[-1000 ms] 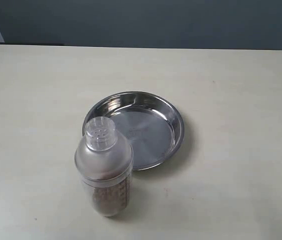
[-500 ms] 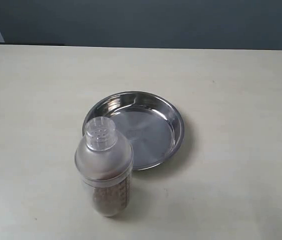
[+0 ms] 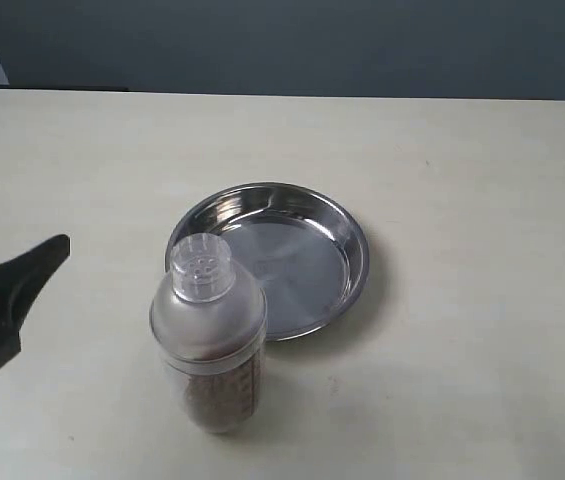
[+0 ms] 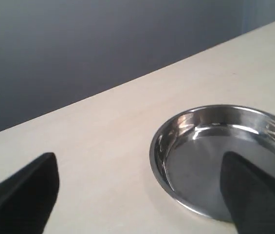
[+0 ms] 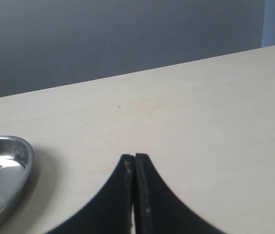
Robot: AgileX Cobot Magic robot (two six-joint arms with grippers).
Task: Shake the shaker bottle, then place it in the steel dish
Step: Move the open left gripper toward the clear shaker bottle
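Note:
The shaker bottle (image 3: 208,345) stands upright on the table, clear with a frosted dome, a perforated cap and brown grains inside. It is just in front of and left of the steel dish (image 3: 297,265), which holds nothing. My left gripper (image 4: 139,187) is open, its jaws wide apart, and points toward the dish (image 4: 200,161). One of its dark fingers (image 3: 14,288) shows at the left edge of the exterior view, well left of the bottle. My right gripper (image 5: 135,160) is shut on nothing, off to one side of the dish (image 5: 3,168).
The cream table (image 3: 482,180) stretches around both objects, and a dark blue-grey wall (image 3: 292,45) runs behind its far edge. The right arm does not show in the exterior view.
The left gripper's finger has come into the exterior view from the left edge. The bottle and the dish have not moved.

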